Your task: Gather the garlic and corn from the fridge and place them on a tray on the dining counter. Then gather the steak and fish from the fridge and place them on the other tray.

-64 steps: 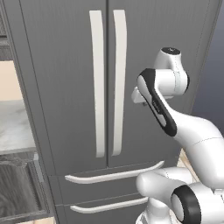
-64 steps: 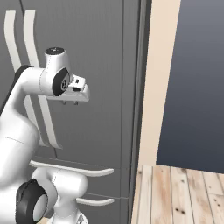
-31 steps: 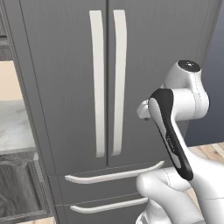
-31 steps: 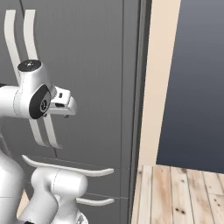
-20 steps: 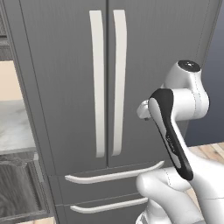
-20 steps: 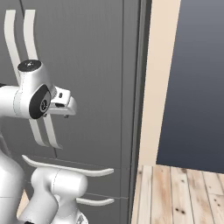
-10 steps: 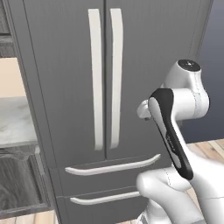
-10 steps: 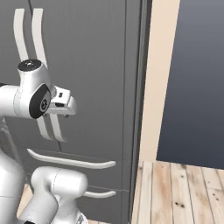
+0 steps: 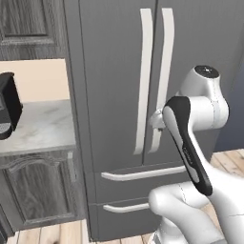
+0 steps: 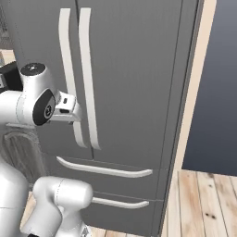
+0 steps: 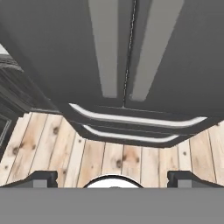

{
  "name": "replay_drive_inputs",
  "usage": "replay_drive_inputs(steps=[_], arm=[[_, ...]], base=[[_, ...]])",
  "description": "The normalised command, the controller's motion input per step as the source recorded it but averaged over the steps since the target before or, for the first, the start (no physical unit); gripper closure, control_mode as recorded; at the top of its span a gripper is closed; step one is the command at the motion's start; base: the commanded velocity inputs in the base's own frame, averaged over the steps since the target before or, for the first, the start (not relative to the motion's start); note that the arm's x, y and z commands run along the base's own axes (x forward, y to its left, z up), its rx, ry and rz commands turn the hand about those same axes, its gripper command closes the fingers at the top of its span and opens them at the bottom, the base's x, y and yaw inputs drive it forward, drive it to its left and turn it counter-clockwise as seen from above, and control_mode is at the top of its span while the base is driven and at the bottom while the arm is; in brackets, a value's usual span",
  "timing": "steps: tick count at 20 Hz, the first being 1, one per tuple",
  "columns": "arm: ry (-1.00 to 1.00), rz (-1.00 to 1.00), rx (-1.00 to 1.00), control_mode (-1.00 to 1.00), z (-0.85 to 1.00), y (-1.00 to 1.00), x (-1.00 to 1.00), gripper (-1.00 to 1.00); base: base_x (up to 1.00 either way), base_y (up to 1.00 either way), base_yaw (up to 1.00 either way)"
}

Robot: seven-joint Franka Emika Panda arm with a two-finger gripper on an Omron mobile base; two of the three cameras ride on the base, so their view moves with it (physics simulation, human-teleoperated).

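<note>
Right, fridge (image 9: 119,71) is dead ahead, both doors shut. Gripper (image 11: 112,177) is spread wide, holding nothing, aimed at the door seam. Pick one handle (image 10: 89,78), line the fingers up either side of it, close fully before you pull.

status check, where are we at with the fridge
Gripper open, holding nothing. Fridge shut, both doors and both drawers closed, handles untouched. Nothing between hand and doors.
</note>
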Motion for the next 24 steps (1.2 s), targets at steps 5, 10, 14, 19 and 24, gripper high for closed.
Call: replay_drive_inputs(steps=[5, 10, 14, 19, 24], arm=[[0.00, 0.00, 0.00, 1.00, 0.00, 0.00, 0.00, -1.00], [0.00, 0.00, 0.00, 1.00, 0.00, 0.00, 0.00, -1.00], [0.00, 0.00, 0.00, 1.00, 0.00, 0.00, 0.00, -1.00], [0.00, 0.00, 0.00, 1.00, 0.00, 0.00, 0.00, -1.00], [0.00, 0.00, 0.00, 1.00, 0.00, 0.00, 0.00, -1.00]], base=[[-0.03, 0.08, 0.00], [-0.20, -0.28, 0.00], [-0.26, -0.15, 0.00], [-0.15, -0.02, 0.00], [-0.63, 0.00, 0.00]])
